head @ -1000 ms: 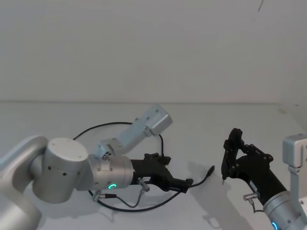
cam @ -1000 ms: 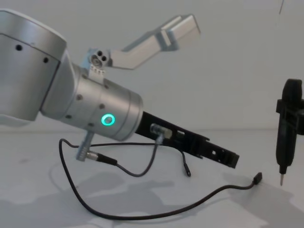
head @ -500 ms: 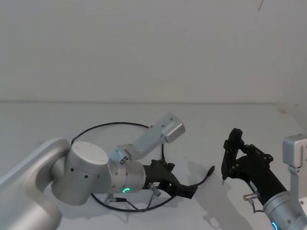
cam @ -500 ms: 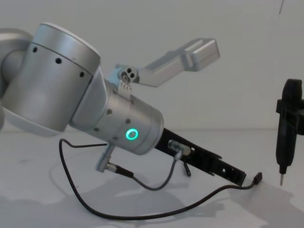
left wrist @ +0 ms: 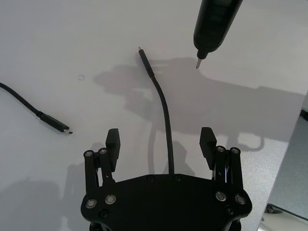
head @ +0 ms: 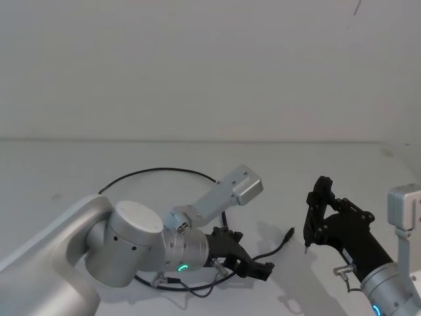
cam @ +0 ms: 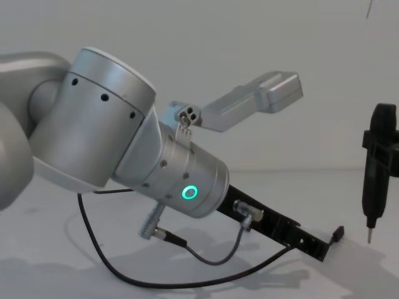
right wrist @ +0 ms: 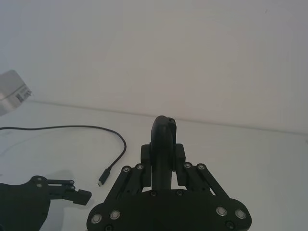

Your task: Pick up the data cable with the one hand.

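two stubby black fingers (left wrist: 112,139) of the left gripper (left wrist: 161,139) stand wide apart, low over the matte white table (head: 66,164). the data cable (left wrist: 167,110), thin, round and dull black, runs straight through the gap between them. it touches neither pad as far as i can see. beyond the fingers the cable bends gently and ends in a small plug with a metal tip (left wrist: 141,51). that plug lies flat on the table, near the point of the slim black tool (cam: 377,168). the cable's other plug (left wrist: 57,126) lies well apart, off to one side of the gripper. from the head view the rest of the cable sweeps in a broad loop across the table behind the left arm.

the gripper itself is flat and angular, bolted with small round screws. it sits on a thick, smooth silver cylinder with a green ring light (cam: 189,192) glowing on it. a short grey lead (cam: 206,262) with metal plugs sags in a soft curve under that wrist.

on the right, the right gripper (right wrist: 163,154) holds the slim black tool upright, its fingers pressed to either side of the rounded body. the tool's pointed metal tip hangs just above the table, clear of the cable.
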Robot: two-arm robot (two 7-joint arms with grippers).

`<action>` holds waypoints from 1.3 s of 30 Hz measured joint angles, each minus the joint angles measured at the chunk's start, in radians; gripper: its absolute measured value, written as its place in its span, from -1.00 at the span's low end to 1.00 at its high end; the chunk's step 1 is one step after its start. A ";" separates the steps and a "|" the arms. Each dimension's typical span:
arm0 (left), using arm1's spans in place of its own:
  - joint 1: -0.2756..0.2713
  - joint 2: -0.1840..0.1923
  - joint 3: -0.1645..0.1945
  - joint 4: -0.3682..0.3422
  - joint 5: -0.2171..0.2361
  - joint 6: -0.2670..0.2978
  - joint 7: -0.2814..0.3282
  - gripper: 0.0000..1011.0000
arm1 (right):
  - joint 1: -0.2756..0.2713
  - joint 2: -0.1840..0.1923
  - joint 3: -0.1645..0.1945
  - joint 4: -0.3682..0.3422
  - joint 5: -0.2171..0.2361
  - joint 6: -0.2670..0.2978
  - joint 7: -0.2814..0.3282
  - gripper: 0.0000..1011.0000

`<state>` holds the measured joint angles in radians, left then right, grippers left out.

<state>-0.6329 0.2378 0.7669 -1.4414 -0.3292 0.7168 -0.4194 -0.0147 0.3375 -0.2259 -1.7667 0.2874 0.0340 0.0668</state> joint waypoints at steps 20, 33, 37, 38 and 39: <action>-0.002 -0.013 0.009 0.016 0.010 0.004 0.008 0.01 | 0.000 0.000 0.000 0.000 0.000 0.000 0.000 -0.45; -0.003 -0.015 0.011 0.018 0.012 0.005 0.009 -0.76 | 0.000 0.000 0.000 0.000 0.000 0.000 0.000 -0.45; -0.003 -0.015 0.011 0.019 0.013 0.005 0.010 -0.92 | 0.000 0.000 0.000 0.000 0.000 0.000 0.000 -0.45; -0.003 -0.015 0.011 0.019 0.013 0.005 0.010 -0.92 | 0.000 0.000 0.000 0.000 0.000 0.000 0.000 -0.45; -0.003 -0.015 0.011 0.019 0.013 0.005 0.010 -0.92 | 0.000 0.000 0.000 0.000 0.000 0.000 0.000 -0.45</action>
<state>-0.6354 0.2226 0.7780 -1.4228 -0.3164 0.7219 -0.4097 -0.0146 0.3372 -0.2258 -1.7667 0.2874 0.0341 0.0668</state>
